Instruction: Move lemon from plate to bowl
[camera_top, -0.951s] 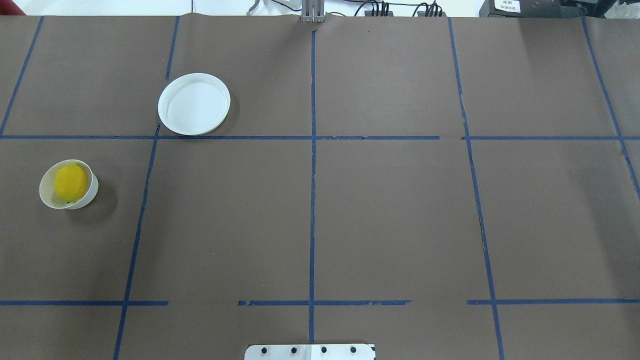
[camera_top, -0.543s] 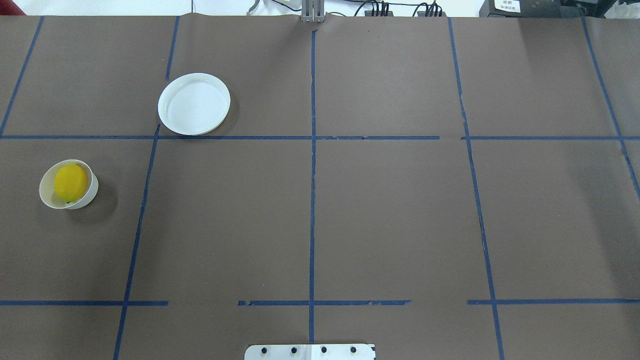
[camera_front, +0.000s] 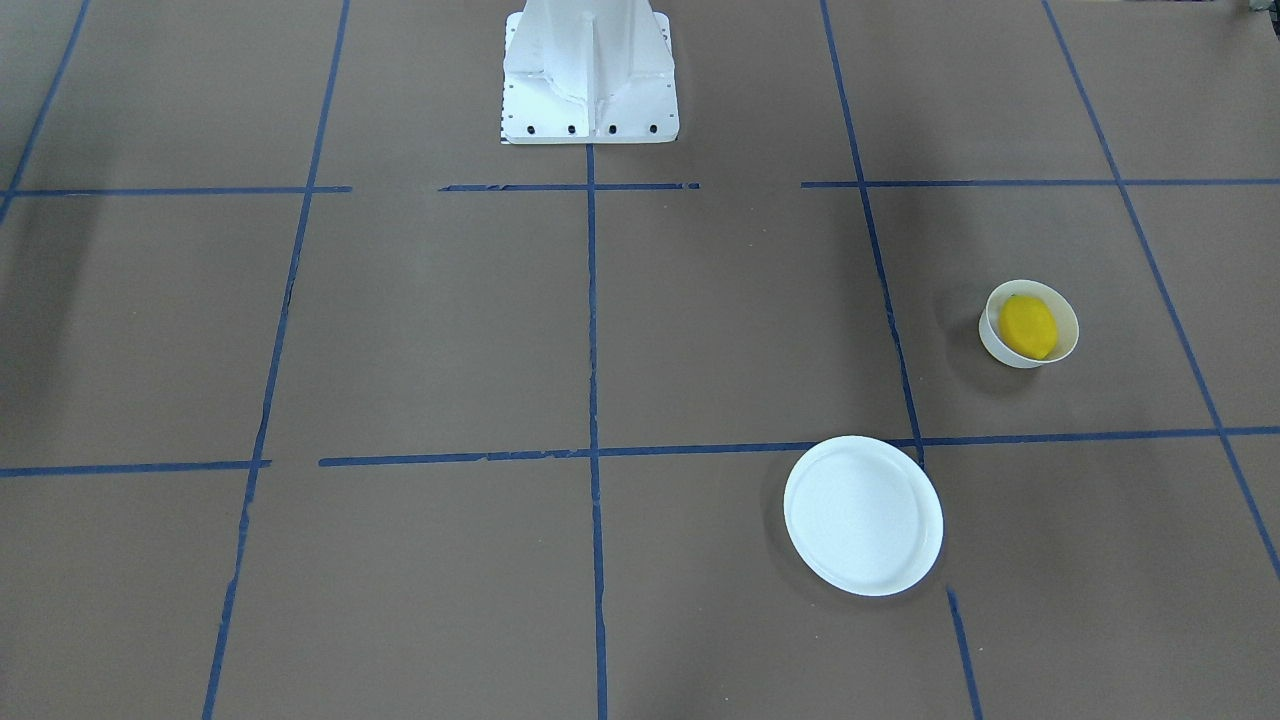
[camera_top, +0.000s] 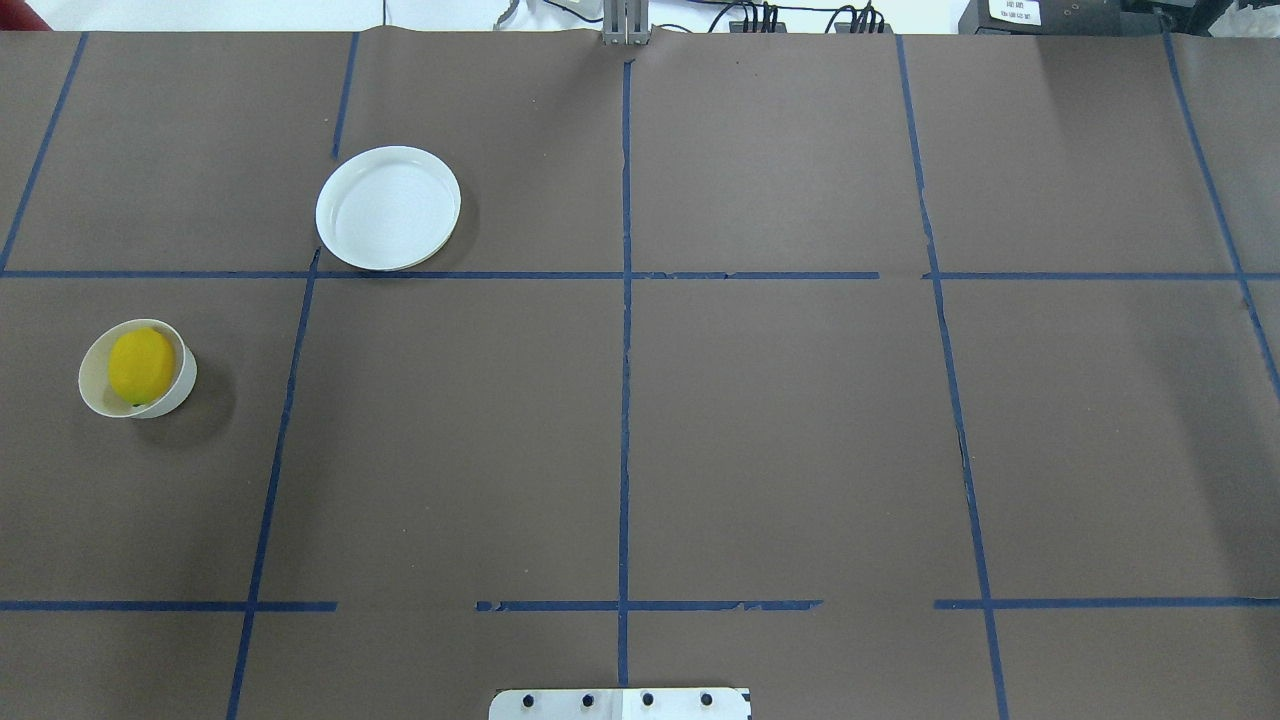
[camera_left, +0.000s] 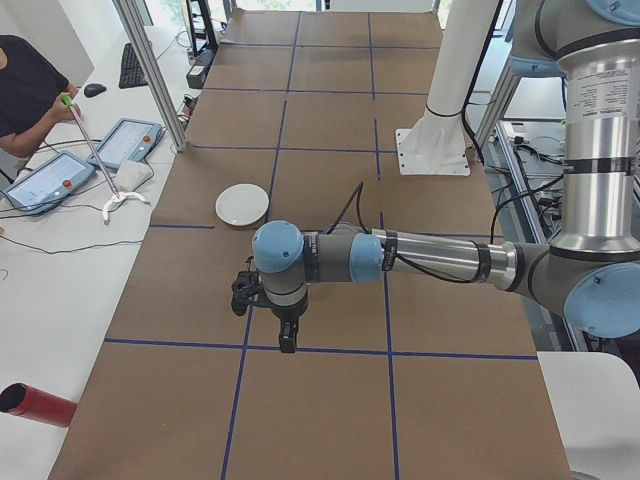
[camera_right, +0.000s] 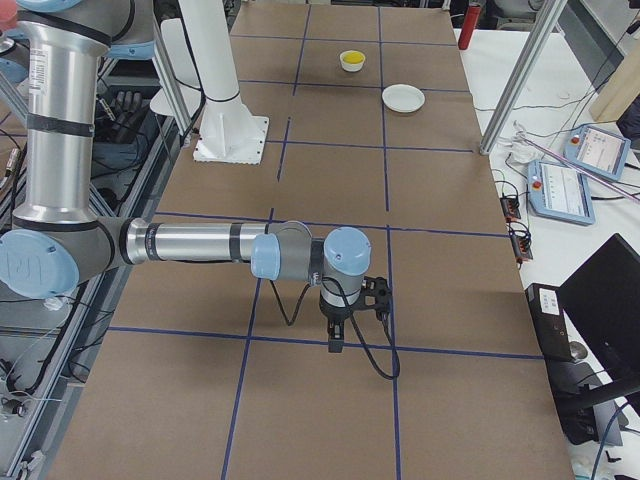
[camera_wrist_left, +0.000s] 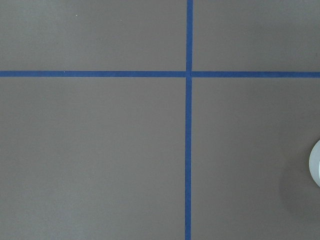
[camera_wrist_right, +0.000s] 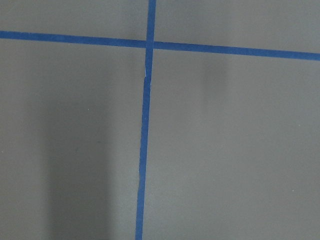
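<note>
So the lemon (camera_top: 141, 366) is already in the bowl (camera_top: 92, 388); plate (camera_top: 388, 208) bare, well apart; looks done, I'd just stay clear of the bowl; left tool (camera_left: 286, 340) and right tool (camera_right: 336, 340): can't tell if apart or together

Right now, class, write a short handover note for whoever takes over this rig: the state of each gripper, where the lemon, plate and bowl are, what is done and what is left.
Left gripper: hangs above the table, away from both dishes. It shows only in a side view, so I cannot tell if it is open or shut.
Right gripper: the same.
Lemon: lies inside the bowl, on the robot's left.
Plate: empty, apart from the bowl.
Done: the lemon is in the bowl.
Left: nothing to move, as far as I can see.
</note>
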